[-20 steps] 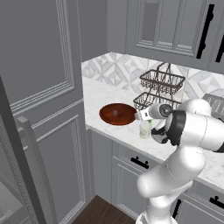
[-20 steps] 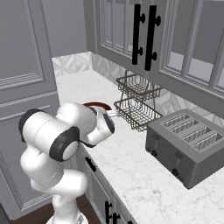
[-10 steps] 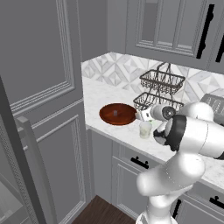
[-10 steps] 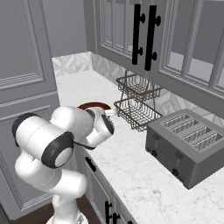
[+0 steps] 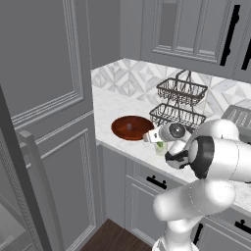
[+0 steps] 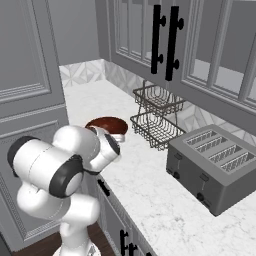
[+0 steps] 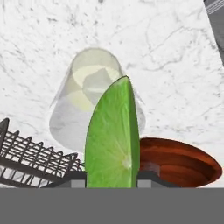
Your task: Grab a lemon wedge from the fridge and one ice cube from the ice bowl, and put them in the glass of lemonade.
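Two tiers of a black wire basket (image 5: 179,103) stand at the back of the white marble counter (image 5: 113,104) in the left base view, with the round reddish-brown ice bowl (image 5: 131,127) in front of them; the white arm's wrist covers only the top of the clear glass of lemonade (image 5: 161,147) just right of the bowl. Compared with a second ago, the wrist sits lower and further left, nearer the bowl.

Right base view: the arm's wrist and gripper block the bowl's near rim; a grey four-slot toaster (image 6: 214,165) stands right of the basket, and the tall dark grey fridge (image 6: 30,75) rises at left.

Hand view: the gripper (image 7: 113,175) is closed part-way on the green lemon wedge (image 7: 113,140), held upright between its fingertips directly above the glass; bowl and basket lie beside the glass.
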